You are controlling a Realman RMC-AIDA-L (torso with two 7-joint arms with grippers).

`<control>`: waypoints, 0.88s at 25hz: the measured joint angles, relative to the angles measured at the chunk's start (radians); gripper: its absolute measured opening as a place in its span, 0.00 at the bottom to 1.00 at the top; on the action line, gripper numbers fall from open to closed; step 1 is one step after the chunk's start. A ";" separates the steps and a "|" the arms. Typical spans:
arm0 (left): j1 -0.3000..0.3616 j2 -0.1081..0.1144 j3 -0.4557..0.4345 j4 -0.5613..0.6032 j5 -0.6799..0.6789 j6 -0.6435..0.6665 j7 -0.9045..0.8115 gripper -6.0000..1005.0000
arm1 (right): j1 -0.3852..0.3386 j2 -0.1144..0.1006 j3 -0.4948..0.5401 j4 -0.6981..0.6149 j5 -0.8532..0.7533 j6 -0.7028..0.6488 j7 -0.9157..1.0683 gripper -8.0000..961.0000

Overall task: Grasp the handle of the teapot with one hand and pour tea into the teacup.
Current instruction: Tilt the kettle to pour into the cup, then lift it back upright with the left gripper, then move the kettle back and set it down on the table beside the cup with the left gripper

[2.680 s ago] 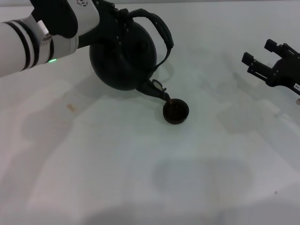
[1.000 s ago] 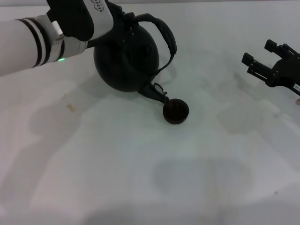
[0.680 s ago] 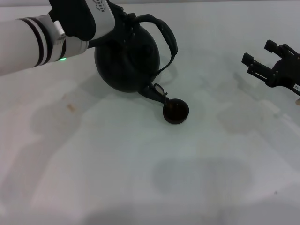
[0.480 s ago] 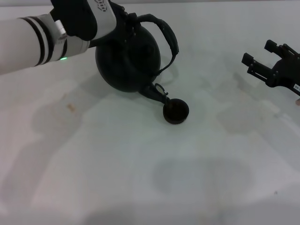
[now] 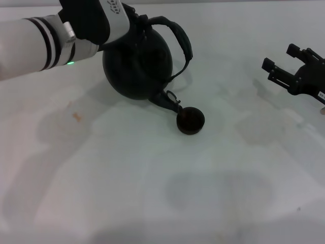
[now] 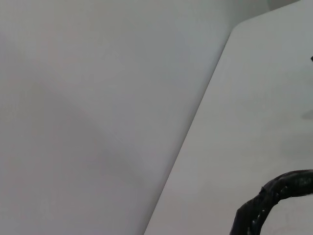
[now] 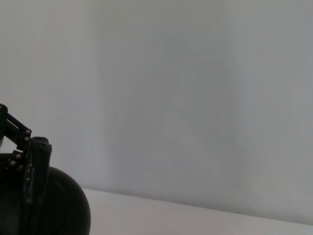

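The black teapot (image 5: 137, 63) hangs tilted at the back left, its spout (image 5: 169, 100) pointing down at the rim of the small dark teacup (image 5: 190, 120) on the table. My left gripper (image 5: 133, 23) is shut on the near end of the arched handle (image 5: 180, 38), above the pot. A piece of the handle shows in the left wrist view (image 6: 266, 203). The right wrist view shows the teapot (image 7: 63, 205) at the lower left, with the left gripper (image 7: 24, 161) on it. My right gripper (image 5: 281, 58) is open and empty, parked at the far right.
The white table (image 5: 152, 178) carries faint stains and a small brown speck (image 5: 77, 116) at the left. A plain wall stands behind the table.
The left arm and teapot have shifted slightly right and down since the earliest frame, staying tilted with the spout at the teacup. The right arm has not moved.
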 joint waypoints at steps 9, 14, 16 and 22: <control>0.010 0.000 -0.011 -0.007 -0.037 -0.030 -0.054 0.13 | 0.000 0.000 0.000 0.001 0.000 -0.017 0.000 0.88; 0.032 0.005 -0.021 -0.015 -0.142 -0.048 -0.054 0.13 | 0.000 0.000 0.000 0.001 0.000 -0.025 -0.001 0.88; 0.041 0.006 -0.021 -0.022 -0.173 -0.048 -0.053 0.14 | 0.000 0.000 0.000 0.001 0.000 -0.030 -0.001 0.88; 0.090 0.005 -0.017 -0.030 -0.250 -0.050 -0.048 0.14 | 0.000 0.000 0.000 0.001 0.000 -0.040 -0.003 0.88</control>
